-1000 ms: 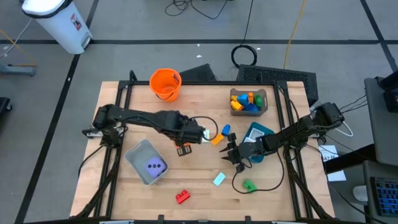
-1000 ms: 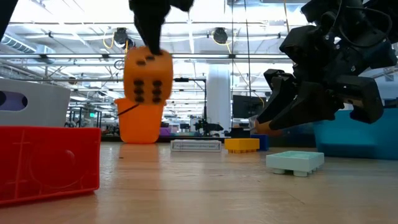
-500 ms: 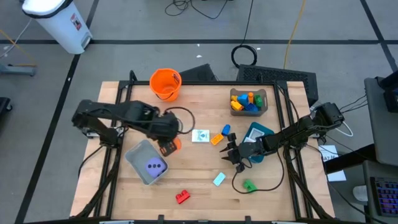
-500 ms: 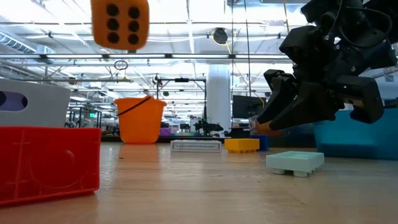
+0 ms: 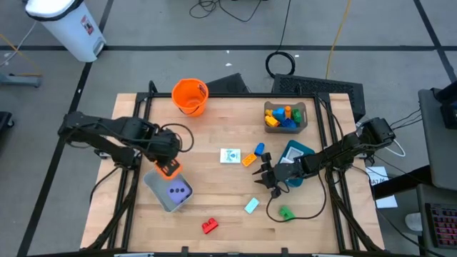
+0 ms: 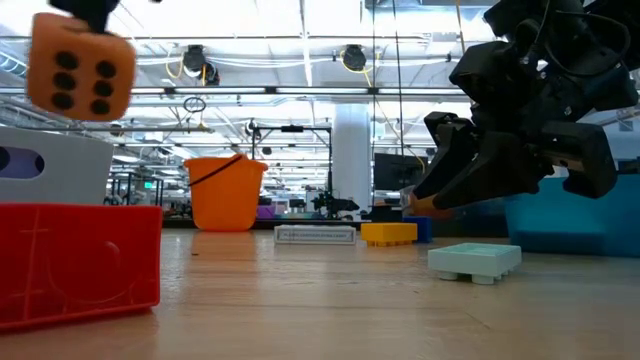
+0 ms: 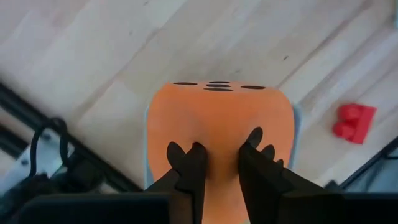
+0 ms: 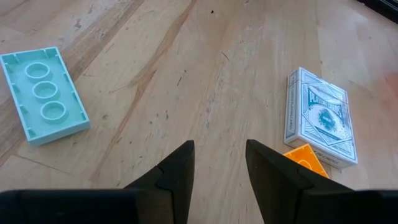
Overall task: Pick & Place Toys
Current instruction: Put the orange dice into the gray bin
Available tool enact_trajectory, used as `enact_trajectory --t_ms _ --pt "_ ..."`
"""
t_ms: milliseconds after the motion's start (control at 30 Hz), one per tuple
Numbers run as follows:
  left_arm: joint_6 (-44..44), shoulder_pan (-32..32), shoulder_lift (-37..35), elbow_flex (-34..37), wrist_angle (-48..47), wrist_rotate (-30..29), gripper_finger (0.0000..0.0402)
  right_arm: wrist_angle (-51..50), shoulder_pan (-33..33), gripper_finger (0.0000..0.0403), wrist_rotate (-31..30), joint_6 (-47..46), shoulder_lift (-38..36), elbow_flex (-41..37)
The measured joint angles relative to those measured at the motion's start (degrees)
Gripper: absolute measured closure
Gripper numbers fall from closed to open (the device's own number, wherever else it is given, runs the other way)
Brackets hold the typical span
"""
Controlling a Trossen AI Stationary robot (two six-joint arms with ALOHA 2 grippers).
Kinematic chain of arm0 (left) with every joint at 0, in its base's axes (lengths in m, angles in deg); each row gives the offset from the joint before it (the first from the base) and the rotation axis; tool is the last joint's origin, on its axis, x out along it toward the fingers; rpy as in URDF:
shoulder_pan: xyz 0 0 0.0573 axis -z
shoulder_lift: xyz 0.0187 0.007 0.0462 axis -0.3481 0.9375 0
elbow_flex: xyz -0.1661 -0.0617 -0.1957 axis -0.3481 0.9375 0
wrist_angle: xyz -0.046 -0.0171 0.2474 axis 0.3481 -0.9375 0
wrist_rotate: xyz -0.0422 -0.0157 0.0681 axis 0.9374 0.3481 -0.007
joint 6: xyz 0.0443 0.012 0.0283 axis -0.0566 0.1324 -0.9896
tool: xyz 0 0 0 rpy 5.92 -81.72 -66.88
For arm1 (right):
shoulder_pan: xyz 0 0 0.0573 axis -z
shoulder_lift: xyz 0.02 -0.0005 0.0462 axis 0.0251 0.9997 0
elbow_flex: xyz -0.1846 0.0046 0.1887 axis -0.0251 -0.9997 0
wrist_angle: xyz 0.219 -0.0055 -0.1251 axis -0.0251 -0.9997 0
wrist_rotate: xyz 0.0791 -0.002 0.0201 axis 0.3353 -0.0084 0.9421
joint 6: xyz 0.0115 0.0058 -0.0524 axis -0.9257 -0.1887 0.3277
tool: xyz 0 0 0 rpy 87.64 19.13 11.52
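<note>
High view: the left gripper (image 5: pixel 170 169) is clamped on the orange die (image 5: pixel 171 170), holding it in the air over the far rim of the grey bin (image 5: pixel 158 187). Purple die (image 5: pixel 177 190) lies inside that bin, nearer the front than the orange one.

Left wrist view: both fingers (image 7: pixel 189 163) press the die's (image 7: pixel 219 135) flat side; the bin's pale rim shows just behind it, and a red block (image 7: pixel 352 122) lies on the wood off to the side.

Low view: orange die (image 6: pixel 80 74) hangs well above the table top, dotted faces showing, above the grey bin (image 6: pixel 60 168). A red block (image 6: pixel 78 258) sits close to the lens in front of the bin.

Taking the grey bin as landmark, from the high view: card (image 5: pixel 230 155) to its right, farther back; orange block (image 5: pixel 248 159) and blue block (image 5: pixel 259 148) beyond the card; red block (image 5: pixel 209 226) to the right, toward the front edge; mint block (image 5: pixel 251 205) farther right; green block (image 5: pixel 285 212) beyond that. Orange bucket (image 5: pixel 190 96) well behind the bin. A second grey bin (image 5: pixel 286 116) of mixed blocks far right at the back, teal bin (image 5: pixel 295 158) in front of it.

Right gripper (image 5: pixel 267 176) waits low over the table beside the teal bin, fingers (image 8: pixel 180 168) apart and empty; card (image 8: pixel 319 117) and mint block (image 8: pixel 43 94) lie ahead of it.
</note>
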State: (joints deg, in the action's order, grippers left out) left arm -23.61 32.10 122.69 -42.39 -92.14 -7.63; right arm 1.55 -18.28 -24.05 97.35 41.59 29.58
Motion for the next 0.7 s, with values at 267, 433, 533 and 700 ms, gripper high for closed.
enact_trajectory --t_ms 267,433,533,700 --pt "4.07 0.52 -5.11 11.84 3.42 7.49 0.0320 0.02 0.00 0.0266 -0.04 -0.02 0.01 0.00" --pt "3.97 1.32 -6.25 16.53 8.02 8.63 0.0320 0.02 0.00 0.0266 -0.06 -0.42 -0.01 0.00" --pt "3.91 1.65 -6.32 17.99 8.55 8.57 0.0321 0.02 0.00 0.0266 -0.07 -0.46 0.01 0.00" --pt "2.17 1.89 -6.32 20.50 10.56 8.31 0.0321 0.02 0.00 0.0266 -0.07 -0.46 0.01 0.00"
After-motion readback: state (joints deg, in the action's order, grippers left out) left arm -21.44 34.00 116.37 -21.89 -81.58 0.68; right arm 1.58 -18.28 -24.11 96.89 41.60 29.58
